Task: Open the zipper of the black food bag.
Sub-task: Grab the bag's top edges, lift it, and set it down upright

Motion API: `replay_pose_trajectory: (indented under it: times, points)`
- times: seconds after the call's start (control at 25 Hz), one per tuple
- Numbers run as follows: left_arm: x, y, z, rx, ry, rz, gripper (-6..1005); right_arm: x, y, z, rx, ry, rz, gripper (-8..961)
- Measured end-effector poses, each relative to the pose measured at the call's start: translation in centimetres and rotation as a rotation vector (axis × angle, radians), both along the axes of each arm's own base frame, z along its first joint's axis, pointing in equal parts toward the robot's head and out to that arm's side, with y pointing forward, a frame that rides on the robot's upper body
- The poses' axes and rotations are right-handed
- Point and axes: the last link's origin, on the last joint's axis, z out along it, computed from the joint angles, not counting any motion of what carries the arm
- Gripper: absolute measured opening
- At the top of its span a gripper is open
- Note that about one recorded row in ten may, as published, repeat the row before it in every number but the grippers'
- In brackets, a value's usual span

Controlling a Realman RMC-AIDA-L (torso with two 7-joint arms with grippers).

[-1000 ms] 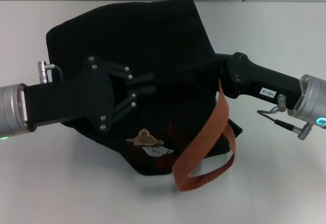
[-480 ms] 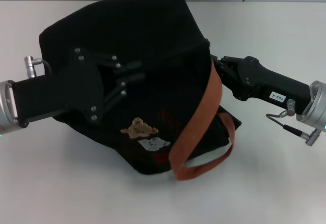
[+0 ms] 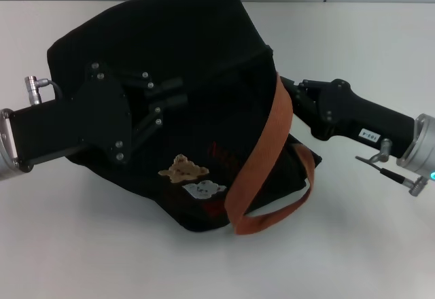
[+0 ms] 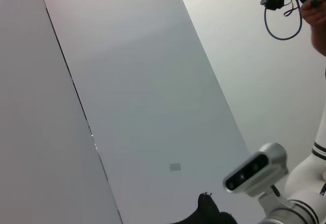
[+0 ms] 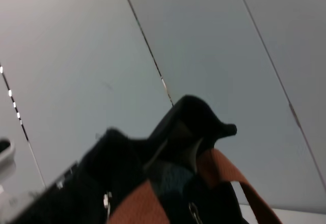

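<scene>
The black food bag (image 3: 204,34) lies tilted on the white table, its tan bear patch (image 3: 182,168) and pale grey bear patch (image 3: 202,190) facing me. An orange-brown strap (image 3: 265,149) loops down its right side. My left gripper (image 3: 171,93) sits on the bag's top, fingers nearly together on the zipper line (image 3: 231,68); the pull tab is hidden between them. My right gripper (image 3: 287,90) is pressed into the bag's right end behind the strap. The right wrist view shows peaked black fabric (image 5: 188,117) and the strap (image 5: 229,173).
White table (image 3: 367,244) surrounds the bag, with a grey wall behind. The left wrist view shows wall panels, the right arm's wrist camera (image 4: 253,169), a scrap of black fabric (image 4: 209,215) and a person's hand holding a black device.
My left gripper has drawn back to the left along the bag's top. The bag has shifted left and tipped with it, and my right gripper has moved slightly right, staying at the right end.
</scene>
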Motion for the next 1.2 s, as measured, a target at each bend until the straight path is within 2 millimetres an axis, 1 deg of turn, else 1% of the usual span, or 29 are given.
replay_pose_trajectory:
  times: [0.04, 0.08, 0.12, 0.2, 0.24, 0.28, 0.32, 0.48, 0.6, 0.88, 1.2]
  points:
    - [0.0, 0.0, 0.0, -0.001, 0.0, 0.0, 92, 0.1, 0.0, -0.2, 0.027, -0.023, 0.019, 64]
    - [0.0, 0.0, 0.0, -0.003, 0.001, -0.001, 91, 0.1, -0.2, -0.8, 0.085, -0.07, 0.065, 71]
    - [0.0, 0.0, 0.0, -0.003, 0.001, -0.001, 91, 0.1, -0.2, -0.8, 0.085, -0.07, 0.065, 77]
    - [0.0, -0.1, -0.1, -0.005, 0.001, -0.002, 90, 0.0, -0.4, -1.5, 0.141, -0.111, 0.113, 90]
    - [0.0, -0.1, -0.1, -0.005, 0.002, -0.002, 90, -0.1, -0.6, -2.0, 0.181, -0.137, 0.143, 110]
    - [0.0, -0.1, -0.1, -0.006, 0.002, -0.002, 90, -0.2, -1.1, -2.8, 0.255, -0.18, 0.194, 129]
    - [0.0, -0.1, -0.1, -0.007, 0.001, -0.001, 90, -0.2, -1.1, -2.8, 0.255, -0.18, 0.194, 149]
    - [-0.1, -0.1, -0.3, -0.016, -0.005, 0.007, 89, -0.9, -1.9, -4.1, 0.408, -0.229, 0.258, 227]
    - [-0.1, -0.1, -0.4, -0.018, -0.005, 0.009, 88, -1.1, -2.1, -4.3, 0.45, -0.24, 0.273, 286]
    - [0.0, 0.0, -0.5, -0.019, -0.002, 0.009, 89, -2.2, -2.1, -5.2, 0.554, -0.292, 0.33, 308]
    - [0.0, 0.0, -0.6, -0.023, -0.002, 0.009, 89, -2.9, -2.0, -5.2, 0.6, -0.279, 0.32, 307]
